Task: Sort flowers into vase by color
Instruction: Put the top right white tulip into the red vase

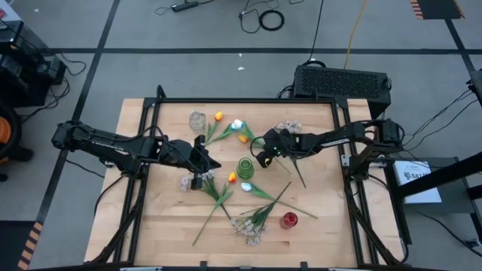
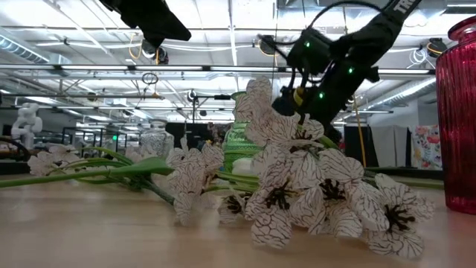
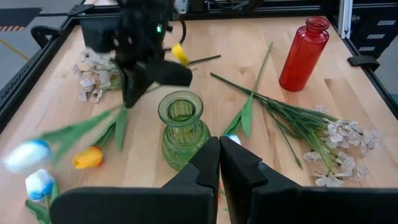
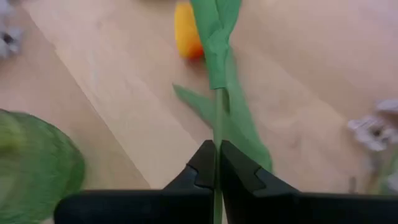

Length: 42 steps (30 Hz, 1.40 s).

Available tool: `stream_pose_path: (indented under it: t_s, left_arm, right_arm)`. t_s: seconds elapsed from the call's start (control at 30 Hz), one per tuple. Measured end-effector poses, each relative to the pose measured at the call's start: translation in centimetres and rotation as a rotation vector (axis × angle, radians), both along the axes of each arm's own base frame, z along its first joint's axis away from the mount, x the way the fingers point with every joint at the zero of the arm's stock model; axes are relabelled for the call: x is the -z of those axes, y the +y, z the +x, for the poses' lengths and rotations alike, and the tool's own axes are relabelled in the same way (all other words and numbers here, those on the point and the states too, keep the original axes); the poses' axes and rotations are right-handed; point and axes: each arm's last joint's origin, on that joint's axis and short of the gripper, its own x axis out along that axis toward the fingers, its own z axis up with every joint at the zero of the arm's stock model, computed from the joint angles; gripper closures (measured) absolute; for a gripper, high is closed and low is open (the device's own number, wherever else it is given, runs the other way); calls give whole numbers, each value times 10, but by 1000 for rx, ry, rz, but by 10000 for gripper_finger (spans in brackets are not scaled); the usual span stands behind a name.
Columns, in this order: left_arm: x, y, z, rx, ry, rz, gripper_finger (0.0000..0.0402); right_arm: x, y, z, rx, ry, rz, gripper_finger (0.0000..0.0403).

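Note:
My right gripper (image 1: 263,156) hangs just far-right of the green vase (image 1: 246,167) and is shut on a white tulip (image 4: 186,31). That tulip also shows in the high view (image 1: 243,138) and in the left wrist view (image 3: 87,158). My left gripper (image 1: 205,164) hovers left of the green vase (image 3: 182,127), shut and empty (image 3: 219,165). More orange and white tulips and pale blossom sprays (image 1: 252,226) lie flat on the table. A red vase (image 1: 288,220) stands near the front, and a clear glass vase (image 1: 197,120) at the far left. My right gripper pinches the white tulip's green stem (image 4: 217,124) between its two fingers, below the leaf and well back from the flower head. The fingers slant down from the table's right side. The stem runs straight out ahead of them. I cannot tell whether the head rests on the table.
A bushy pale spray (image 2: 297,186) fills the low view's foreground, with the red vase (image 2: 457,112) at its right. Long stems and leaves (image 1: 218,197) lie between the green and red vases. A black box (image 1: 343,81) sits beyond the table's far right edge.

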Motion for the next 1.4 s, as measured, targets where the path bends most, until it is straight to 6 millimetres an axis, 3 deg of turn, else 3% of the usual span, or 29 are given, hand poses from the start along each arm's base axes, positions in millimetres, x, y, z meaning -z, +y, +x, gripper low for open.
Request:
stream_pose_path:
  t_s: [0.43,0.7,1.0,1.4]
  left_arm:
    - [0,0,0,-1,-1,-2,383]
    - [0,0,0,-4,-5,-7,383]
    - [-4,0,2,-4,-53,-14,383]
    - [-15,0,7,-34,-177,-17,383]
  right_arm:
    - [-70,24,-21,-71,-192,-124,402]
    - [-103,39,-44,-83,-261,-190,403]
    - [-123,50,-64,-107,-314,-205,403]
    - [-138,61,-76,-135,-392,-219,402]
